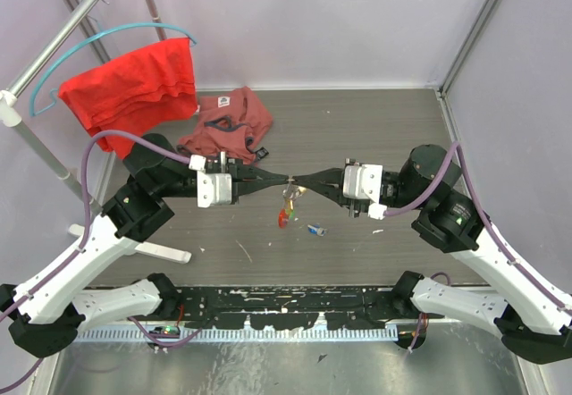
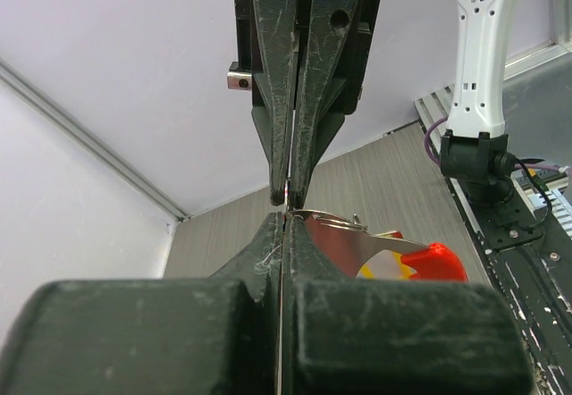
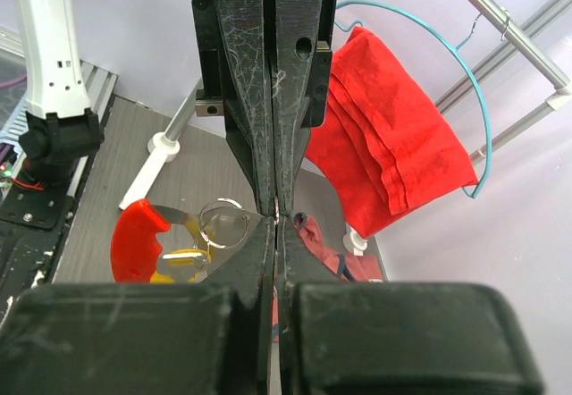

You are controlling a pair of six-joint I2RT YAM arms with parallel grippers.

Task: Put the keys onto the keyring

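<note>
Surface: grey wood-grain table (image 1: 375,136) between pale walls
Left gripper (image 1: 286,178): fingers pressed together, pinching the keyring (image 1: 288,194) at their tips
Right gripper (image 1: 299,180): fingers narrow, closed, tip to tip with the left pair; tips against the ring; whether they truly pinch it, cannot tell
Keyring: hanging just under the meeting fingertips, off the table
Red tag (image 1: 282,219): dangling lowest, beneath both tips
Yellow key (image 3: 179,261): beside the tag, below the ring
Blue key (image 1: 315,230): lying on the table, below and just right of the tips
Beyond the left fingers: reddish garment (image 1: 228,122) on the table; red cloth (image 1: 134,87) on a blue hanger (image 1: 107,37)
</note>
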